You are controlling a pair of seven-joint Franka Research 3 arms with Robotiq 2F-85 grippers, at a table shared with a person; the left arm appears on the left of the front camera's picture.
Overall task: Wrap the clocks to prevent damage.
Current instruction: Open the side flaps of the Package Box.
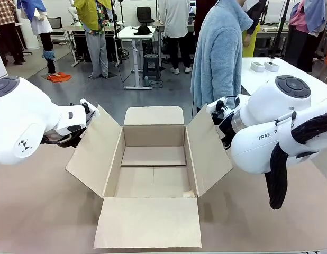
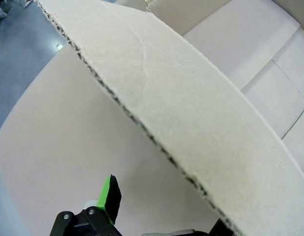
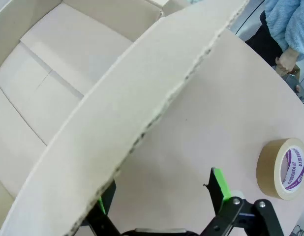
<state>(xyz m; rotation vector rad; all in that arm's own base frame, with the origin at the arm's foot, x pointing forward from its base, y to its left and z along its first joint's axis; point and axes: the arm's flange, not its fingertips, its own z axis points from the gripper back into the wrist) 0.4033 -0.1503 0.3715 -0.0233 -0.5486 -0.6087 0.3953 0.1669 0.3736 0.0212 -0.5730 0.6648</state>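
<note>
at the bottom of the left wrist view the left claw stands spread wide and pinches nothing. one green pad is out over the table, while the other finger is tucked under the corrugated edge of the left flap. the right claw, at the bottom of its own view, is spread just as wide and is empty too. the right flap slants over one of its fingers, and a brown tape roll lies on the table at the lower right. in the middle of the front view the box sits with all four flaps open and its floor bare cardboard. where the clocks are i cannot tell. right of centre at the top, a person in a fluffy blue coat stands at the far side. the step, as i judge it, is steadying the side flaps so the padded bundle can go in. to do it well, each claw should take its flap at mid-edge and close gently enough not to crush the fluting. both should pull outward evenly so the box does not skate, with the wrists outside the opening to leave it free for the person's hands.
</note>
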